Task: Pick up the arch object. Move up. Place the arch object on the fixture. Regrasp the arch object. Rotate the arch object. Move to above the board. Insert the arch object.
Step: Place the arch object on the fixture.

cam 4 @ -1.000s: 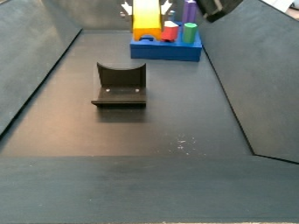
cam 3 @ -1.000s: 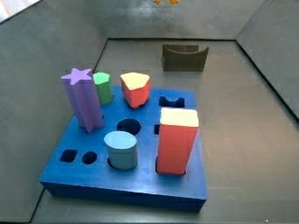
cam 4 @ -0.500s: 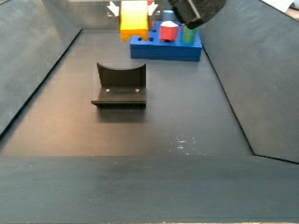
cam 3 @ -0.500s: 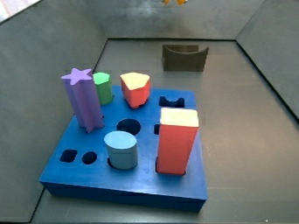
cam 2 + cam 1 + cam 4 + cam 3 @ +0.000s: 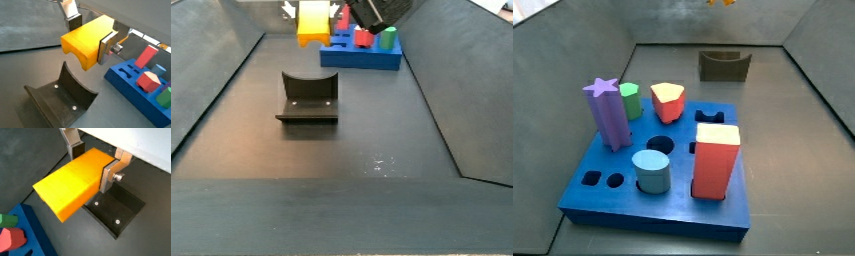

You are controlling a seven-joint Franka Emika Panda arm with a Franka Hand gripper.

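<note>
The arch object (image 5: 90, 42), a small elongated yellow-and-orange block with an arched cut-out on one side, is held in the air between the two flat silver fingers (image 5: 109, 44) of the gripper (image 5: 90, 30), whose dark pads are pressed against its opposite faces. In a side view the block (image 5: 313, 22) is seen near the top edge, carried well above the floor and not yet over the fixture (image 5: 307, 98), the small dark grey-olive block with a U-shaped notch and a flat base plate. In both wrist views the fixture (image 5: 117, 213) is seen below the held piece and clearly apart from it. The board (image 5: 660, 180), a large flat blue slab with shaped holes and coloured pegs, lies at a distance from the fixture.

The placing step is judged to be in hand, and several risks are to be weighed. If the block is lowered off-centre, an edge of it could be caught on a wall of the notch, so that it is tilted or twisted within the grasp. If the fingers are parted before the block is seated, it could be dropped and rolled onto the floor. A poor seating would also make the regrasp unreliable, and the later rotation and insertion would be spoiled. How squarely the block is aligned with the notch cannot be told from these views.
</note>
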